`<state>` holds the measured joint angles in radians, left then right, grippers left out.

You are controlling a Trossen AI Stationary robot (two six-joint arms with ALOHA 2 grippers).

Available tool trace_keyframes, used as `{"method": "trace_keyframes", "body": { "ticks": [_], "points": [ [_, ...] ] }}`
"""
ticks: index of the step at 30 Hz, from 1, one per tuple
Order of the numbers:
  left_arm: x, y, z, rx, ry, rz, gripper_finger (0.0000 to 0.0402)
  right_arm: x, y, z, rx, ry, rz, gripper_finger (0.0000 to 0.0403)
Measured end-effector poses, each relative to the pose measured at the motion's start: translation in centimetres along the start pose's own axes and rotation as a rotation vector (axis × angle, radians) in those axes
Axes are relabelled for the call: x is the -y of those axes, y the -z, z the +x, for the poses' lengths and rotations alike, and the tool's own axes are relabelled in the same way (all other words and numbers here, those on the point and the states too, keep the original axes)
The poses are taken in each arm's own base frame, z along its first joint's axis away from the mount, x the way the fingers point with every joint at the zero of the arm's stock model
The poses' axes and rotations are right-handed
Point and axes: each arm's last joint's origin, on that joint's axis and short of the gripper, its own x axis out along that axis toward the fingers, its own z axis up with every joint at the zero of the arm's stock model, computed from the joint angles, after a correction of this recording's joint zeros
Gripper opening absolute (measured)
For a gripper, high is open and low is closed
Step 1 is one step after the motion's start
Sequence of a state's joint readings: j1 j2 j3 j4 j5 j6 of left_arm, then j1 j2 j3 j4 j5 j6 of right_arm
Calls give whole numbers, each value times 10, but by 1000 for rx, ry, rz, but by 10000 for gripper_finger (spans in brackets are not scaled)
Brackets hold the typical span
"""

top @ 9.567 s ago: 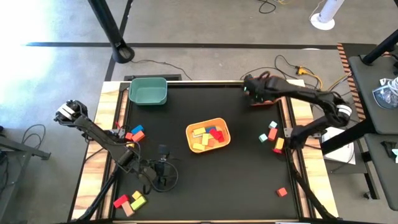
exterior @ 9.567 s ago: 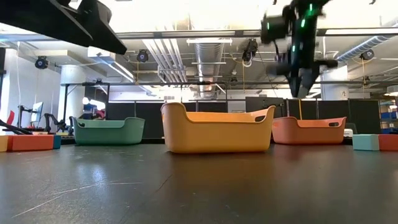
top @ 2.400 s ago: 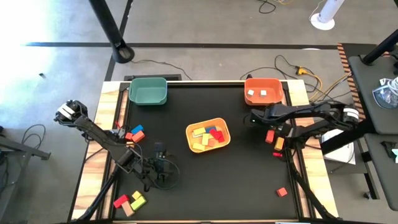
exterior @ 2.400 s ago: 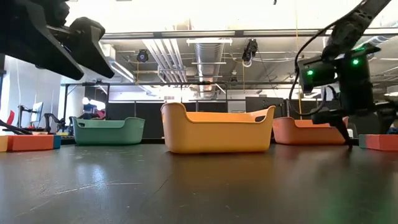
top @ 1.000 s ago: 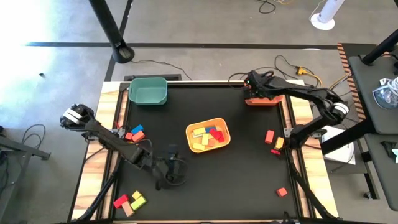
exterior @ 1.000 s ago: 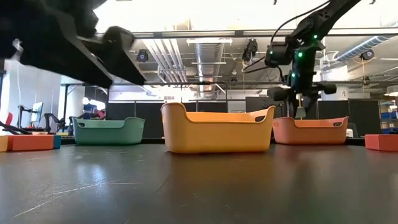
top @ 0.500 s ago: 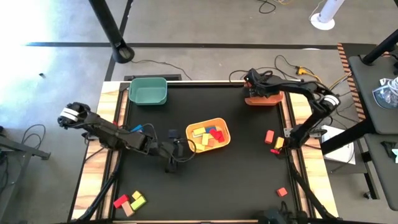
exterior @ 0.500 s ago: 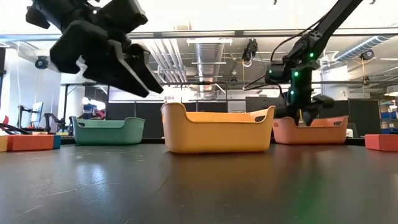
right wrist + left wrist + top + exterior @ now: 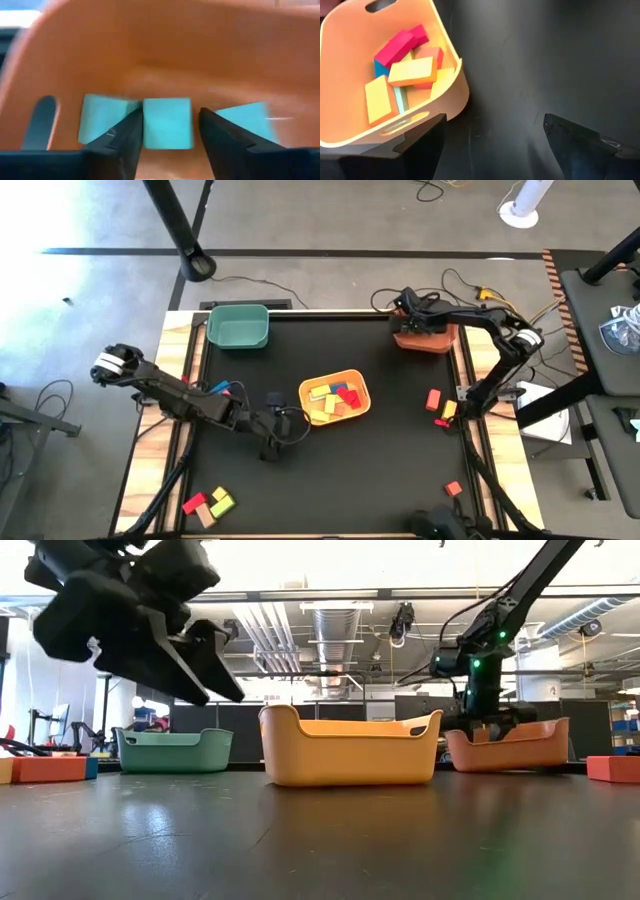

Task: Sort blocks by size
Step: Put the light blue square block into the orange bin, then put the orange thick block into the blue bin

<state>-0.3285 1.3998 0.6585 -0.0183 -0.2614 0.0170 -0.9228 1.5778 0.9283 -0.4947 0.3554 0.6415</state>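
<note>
Right gripper [image 9: 167, 135] inside orange bin [image 9: 425, 338], fingers spread around a cyan block [image 9: 167, 122] to release; left gripper [image 9: 492, 137] spread, empty, beside yellow bin [image 9: 455, 95].

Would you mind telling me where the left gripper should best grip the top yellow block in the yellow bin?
Probably across the long sides of the top yellow block, coming straight down: it lies flat atop the pile in the yellow bin, its upper face clear. The left gripper is open beside the bin.

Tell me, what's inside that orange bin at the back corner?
The right gripper reaches into the orange bin. Three pale blue blocks show inside; its fingers and the arm hide the rest.
</note>
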Motion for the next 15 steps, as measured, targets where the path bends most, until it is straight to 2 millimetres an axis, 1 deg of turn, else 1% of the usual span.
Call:
{"method": "trace_keyframes", "body": {
  "ticks": [3,9,13,15],
  "points": [
    [3,-5,-2,19,10,1,317,2,-3,-11,33,-23,-1,211],
    [13,-16,-7,60,38,14,317,-3,-2,-39,94,-105,-14,244],
    [21,-19,-11,72,63,22,317,-11,6,-63,143,-166,-49,258],
    [26,-24,-16,94,79,6,317,-15,14,-76,164,-181,-74,261]
  ]
}}
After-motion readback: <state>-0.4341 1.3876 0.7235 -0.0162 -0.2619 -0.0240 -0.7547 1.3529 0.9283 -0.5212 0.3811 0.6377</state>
